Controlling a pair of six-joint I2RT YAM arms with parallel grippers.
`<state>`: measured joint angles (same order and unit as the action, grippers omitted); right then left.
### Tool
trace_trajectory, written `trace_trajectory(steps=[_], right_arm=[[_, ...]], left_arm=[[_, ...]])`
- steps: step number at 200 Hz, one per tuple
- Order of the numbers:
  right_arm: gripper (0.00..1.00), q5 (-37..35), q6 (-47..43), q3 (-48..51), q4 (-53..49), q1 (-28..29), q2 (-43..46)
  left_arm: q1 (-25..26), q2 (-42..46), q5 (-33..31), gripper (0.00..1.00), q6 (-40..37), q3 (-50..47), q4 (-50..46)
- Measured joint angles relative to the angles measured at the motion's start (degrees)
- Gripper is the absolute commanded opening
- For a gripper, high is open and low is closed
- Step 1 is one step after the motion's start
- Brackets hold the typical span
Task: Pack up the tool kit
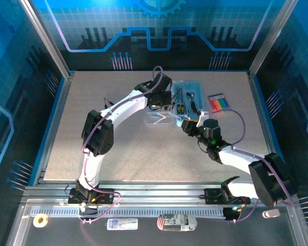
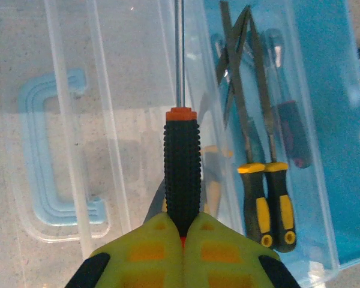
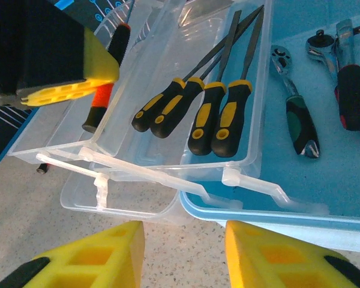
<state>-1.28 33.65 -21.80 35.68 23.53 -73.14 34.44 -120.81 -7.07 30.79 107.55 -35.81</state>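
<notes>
The tool kit is a blue box [image 3: 333,180] with a clear tray [image 3: 256,108] resting across it and a clear lid [image 2: 108,120] lying open on the table. Several yellow-and-black files [image 3: 210,114] lie in the tray. Two ratchets [image 3: 300,120] lie on the blue floor. My left gripper [image 2: 183,231] is shut on the end of a black-handled screwdriver [image 2: 182,168] with an orange collar, its shaft pointing away over the clear plastic beside the files [image 2: 267,198]. My right gripper [image 3: 185,240] stands open just short of the kit's near edge, nothing between its fingers.
A pack of coloured tools [image 1: 219,101] lies right of the kit [image 1: 187,97]. Both arms meet at the kit, the left gripper [image 1: 159,100] and the right gripper [image 1: 187,124] close together. A tape roll [image 1: 40,220] and two packets [image 1: 122,223] sit on the near rail.
</notes>
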Motion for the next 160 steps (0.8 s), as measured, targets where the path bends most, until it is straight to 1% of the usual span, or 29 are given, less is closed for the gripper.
trace_trajectory(steps=[23, 58, 91, 104, 139, 160], right_arm=[[0.43, 0.9, 0.5, 0.0, 1.8, 0.0, -1.4], [0.45, 1.5, 0.9, 0.0, 2.5, 0.0, -2.3], [0.47, 1.5, 0.9, 0.0, 2.6, 0.0, -2.3], [0.47, 1.5, 0.9, 0.0, 2.6, 0.0, -2.3], [0.46, 1.7, 0.9, 0.0, 2.6, 0.0, -2.3], [0.46, 1.7, 0.9, 0.0, 2.6, 0.0, -2.4]], left_arm=[[-0.4, -0.6, 0.1, 0.08, 0.9, 0.2, 0.0], [-0.6, -1.0, 1.1, 0.19, 1.2, 1.1, -0.2], [-0.6, -1.0, 2.9, 0.37, 0.5, 2.1, -0.4], [-0.6, -1.0, 3.8, 0.46, 0.4, 2.5, -0.5], [-0.6, 0.1, 5.6, 0.65, -1.2, 2.7, -1.0], [-0.7, 3.0, 5.6, 0.73, -2.5, 1.9, -1.4]])
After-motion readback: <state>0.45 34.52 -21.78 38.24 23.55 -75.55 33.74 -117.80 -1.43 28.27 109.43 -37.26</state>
